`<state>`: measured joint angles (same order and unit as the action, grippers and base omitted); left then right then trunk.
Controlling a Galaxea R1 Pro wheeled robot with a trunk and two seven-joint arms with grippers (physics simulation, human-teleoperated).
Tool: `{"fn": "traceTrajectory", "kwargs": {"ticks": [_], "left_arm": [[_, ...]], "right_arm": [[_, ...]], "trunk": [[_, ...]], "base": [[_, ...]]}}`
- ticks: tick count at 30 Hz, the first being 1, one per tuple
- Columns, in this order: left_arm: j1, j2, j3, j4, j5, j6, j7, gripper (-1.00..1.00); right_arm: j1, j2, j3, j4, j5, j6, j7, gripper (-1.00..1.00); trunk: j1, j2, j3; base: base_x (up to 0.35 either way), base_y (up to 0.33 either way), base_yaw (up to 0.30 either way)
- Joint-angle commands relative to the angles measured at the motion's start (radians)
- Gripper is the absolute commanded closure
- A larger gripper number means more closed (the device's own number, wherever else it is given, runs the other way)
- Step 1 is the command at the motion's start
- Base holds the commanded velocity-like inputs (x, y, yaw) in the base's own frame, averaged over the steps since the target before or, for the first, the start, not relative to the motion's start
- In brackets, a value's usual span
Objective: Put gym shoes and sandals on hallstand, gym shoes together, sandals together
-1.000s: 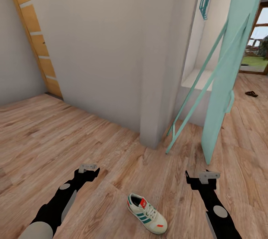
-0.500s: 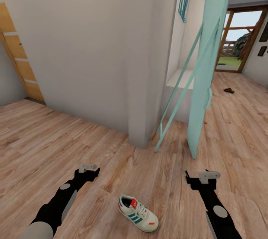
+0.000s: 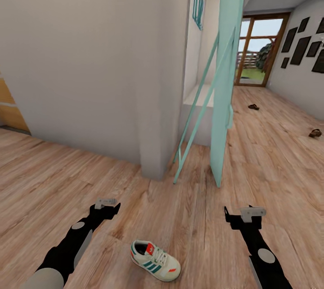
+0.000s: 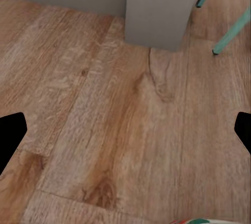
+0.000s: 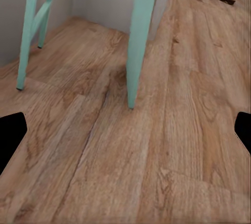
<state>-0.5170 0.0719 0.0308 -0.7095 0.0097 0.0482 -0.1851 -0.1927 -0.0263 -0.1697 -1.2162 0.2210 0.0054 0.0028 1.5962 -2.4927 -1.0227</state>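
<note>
One gym shoe point(image 3: 155, 260) is seen lying on the corridor floor point(image 3: 58, 167), well in front of the grey wall corner point(image 3: 155, 154), its long axis running diagonally, heel toward the left arm. It lies between the two arms and nearer the robot than either gripper; the left gripper point(image 3: 107, 202) is judged slightly closer than the right gripper point(image 3: 250, 213). Both are spread wide and nothing is held. Two sandals point(image 3: 253, 107) point(image 3: 315, 133) are seen well beyond the corner. Green side stripes are shown; no lettering can be read.
</note>
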Motion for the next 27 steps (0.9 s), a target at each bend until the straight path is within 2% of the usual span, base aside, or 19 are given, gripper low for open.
{"fn": "traceTrajectory", "kwargs": {"ticks": [1, 10, 27], "left_arm": [[0.000, 0.000, 0.003, -0.001, 0.001, 0.005, -0.006, -1.00], [0.000, 0.000, 0.003, -0.001, 0.001, 0.004, -0.007, -1.00], [0.000, -0.001, 0.003, -0.002, 0.001, 0.004, -0.007, -1.00]], "right_arm": [[-0.001, 0.000, -0.001, 0.000, 0.010, 0.001, 0.000, -1.00], [-0.001, 0.000, -0.001, 0.000, 0.010, 0.001, 0.000, -1.00], [-0.001, 0.000, -0.001, 0.000, 0.010, 0.001, 0.000, -1.00]], "trunk": [[0.000, 0.000, 0.000], [0.000, 0.000, 0.005], [0.000, 0.000, 0.015]], "base": [[0.087, 0.036, -0.245], [0.124, 0.089, -0.245], [0.010, 0.008, -0.245]]}}
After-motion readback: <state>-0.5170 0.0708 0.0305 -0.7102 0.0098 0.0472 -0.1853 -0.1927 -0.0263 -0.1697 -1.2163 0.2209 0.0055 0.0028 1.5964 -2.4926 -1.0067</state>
